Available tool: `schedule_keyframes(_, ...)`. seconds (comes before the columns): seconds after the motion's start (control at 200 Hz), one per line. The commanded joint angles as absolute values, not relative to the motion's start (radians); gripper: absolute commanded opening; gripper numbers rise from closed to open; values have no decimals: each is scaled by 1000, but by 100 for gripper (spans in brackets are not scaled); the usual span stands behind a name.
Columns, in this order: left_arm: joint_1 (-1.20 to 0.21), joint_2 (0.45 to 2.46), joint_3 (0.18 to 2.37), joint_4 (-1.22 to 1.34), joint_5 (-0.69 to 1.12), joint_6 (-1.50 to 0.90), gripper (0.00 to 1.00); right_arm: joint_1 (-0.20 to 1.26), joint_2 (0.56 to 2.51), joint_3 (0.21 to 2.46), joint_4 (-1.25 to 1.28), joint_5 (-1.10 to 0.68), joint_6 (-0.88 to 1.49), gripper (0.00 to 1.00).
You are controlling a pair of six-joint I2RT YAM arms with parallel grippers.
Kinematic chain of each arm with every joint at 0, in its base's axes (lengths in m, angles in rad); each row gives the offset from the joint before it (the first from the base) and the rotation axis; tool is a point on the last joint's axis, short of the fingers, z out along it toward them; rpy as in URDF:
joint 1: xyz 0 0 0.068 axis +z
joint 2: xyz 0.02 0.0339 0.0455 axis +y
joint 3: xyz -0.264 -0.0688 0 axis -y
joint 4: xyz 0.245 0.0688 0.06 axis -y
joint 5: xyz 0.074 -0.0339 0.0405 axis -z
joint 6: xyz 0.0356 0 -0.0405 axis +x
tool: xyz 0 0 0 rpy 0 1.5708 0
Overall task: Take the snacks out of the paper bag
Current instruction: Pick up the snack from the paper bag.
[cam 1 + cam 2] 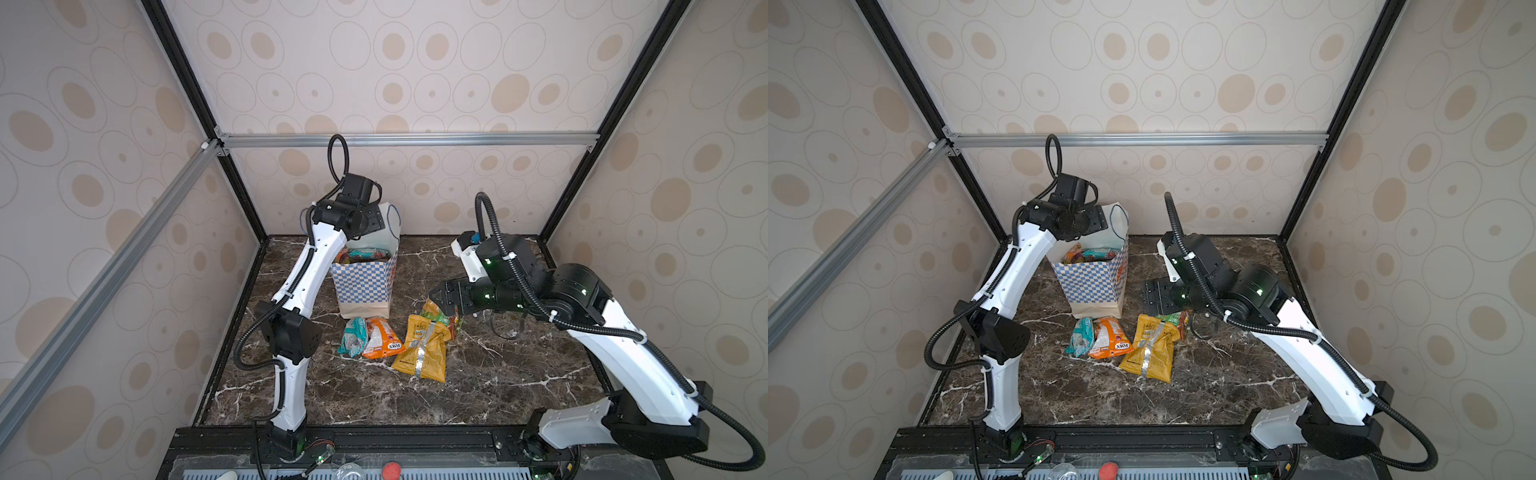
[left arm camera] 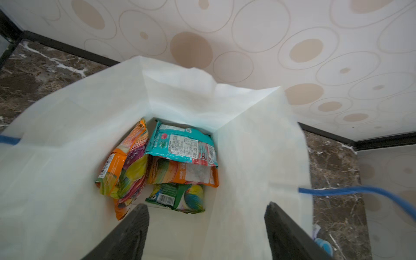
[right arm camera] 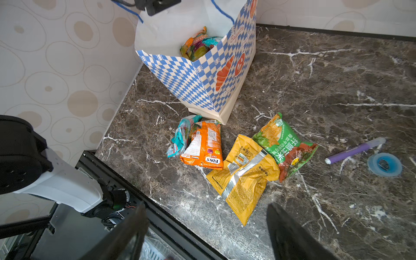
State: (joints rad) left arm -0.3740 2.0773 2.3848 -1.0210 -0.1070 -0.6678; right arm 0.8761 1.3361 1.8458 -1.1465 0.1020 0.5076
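The paper bag (image 1: 365, 282) (image 1: 1092, 282) stands upright at the back of the marble table, mouth open. Several snacks lie inside it: an orange fruit packet (image 2: 126, 166), a teal packet (image 2: 182, 144) and a green one (image 2: 177, 197). My left gripper (image 2: 207, 225) hangs in the bag's mouth above them, open, with nothing between its fingers. In front of the bag lie a teal packet (image 3: 182, 135), an orange packet (image 3: 204, 144), a yellow packet (image 3: 245, 173) and a green packet (image 3: 283, 144). My right gripper (image 3: 207, 225) (image 1: 440, 297) hovers open just right of that pile, holding nothing.
A purple pen-like stick (image 3: 358, 149) and a small blue tape roll (image 3: 385, 164) lie right of the packets. A blue cord handle (image 2: 360, 191) hangs off the bag's rim beside my left fingers. Patterned walls close in behind and on both sides.
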Motion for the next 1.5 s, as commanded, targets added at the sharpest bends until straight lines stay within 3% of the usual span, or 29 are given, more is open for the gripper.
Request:
schedule_keyframes(0.0,-355,2103,2390,-1073,-110,-617,80,884,1310,1846,-1179,150,511,86)
schedule_keyframes(1.306,-323,2458,2054,-914,32,-514,86,885,1264,1854,-1209,207,492,87)
schedule_keyframes(1.496,-323,2466,1973,-879,65,-507,73,885,1266,1852,-1210,199,505,87)
